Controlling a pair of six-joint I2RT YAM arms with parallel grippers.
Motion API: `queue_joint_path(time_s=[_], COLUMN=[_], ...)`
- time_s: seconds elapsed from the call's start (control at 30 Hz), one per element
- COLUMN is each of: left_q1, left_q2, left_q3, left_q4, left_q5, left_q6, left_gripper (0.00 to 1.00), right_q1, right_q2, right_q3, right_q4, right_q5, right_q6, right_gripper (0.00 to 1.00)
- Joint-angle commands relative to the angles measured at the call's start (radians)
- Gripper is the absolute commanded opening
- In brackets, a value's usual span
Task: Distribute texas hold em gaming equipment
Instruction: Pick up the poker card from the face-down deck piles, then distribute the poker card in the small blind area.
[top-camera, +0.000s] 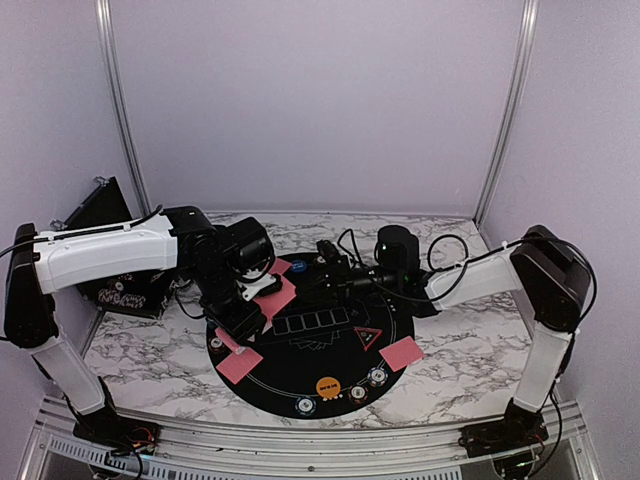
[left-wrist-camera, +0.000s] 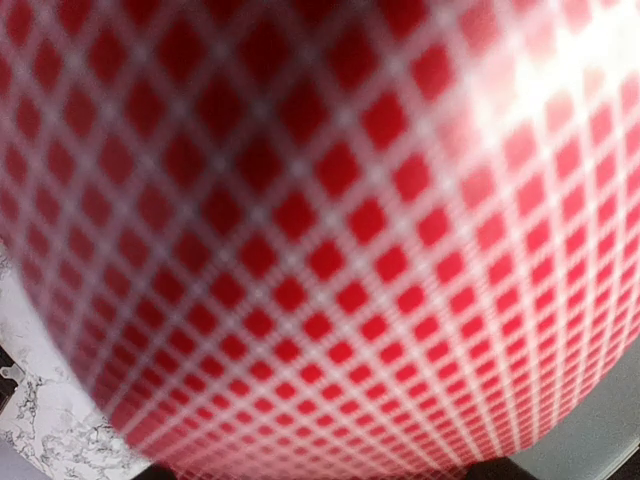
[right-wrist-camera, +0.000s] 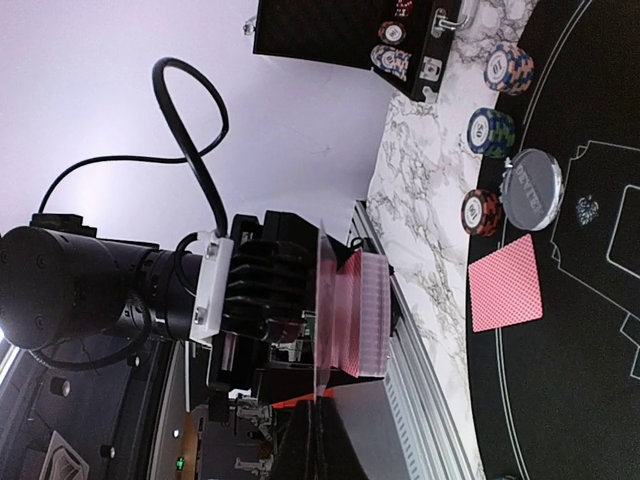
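My left gripper is shut on a deck of red-backed playing cards, and its wrist view is filled by a blurred red diamond card back. My right gripper is shut on a single card, seen edge-on just off the deck's face. Single cards lie face down on the mat's rim. Striped poker chips, an orange disc, a blue disc and a red triangle marker also rest on the mat.
The round black mat covers the middle of the marble table. An open black case holding more chips stands at the left. In the right wrist view, a silver dealer disc lies among chip stacks near a card.
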Motion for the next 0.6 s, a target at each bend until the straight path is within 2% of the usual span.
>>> queue_joint_path(time_s=[0.0, 0.33, 0.57], left_q1=[0.006, 0.009, 0.012], left_q2=[-0.030, -0.039, -0.050], left_q3=[-0.004, -0.008, -0.016], left_q4=[0.002, 0.002, 0.003], left_q5=[-0.007, -0.007, -0.008], left_q6=[0.009, 0.008, 0.008], left_gripper=[0.58, 0.58, 0.58], right_q1=[-0.022, -0.117, -0.181], right_q2=[-0.035, -0.034, 0.085], right_q3=[-0.005, -0.002, 0.126], right_q4=[0.064, -0.018, -0.143], right_q5=[-0.027, -0.026, 0.003], right_q6=[0.023, -0.059, -0.176], right_gripper=[0.00, 0.00, 0.00])
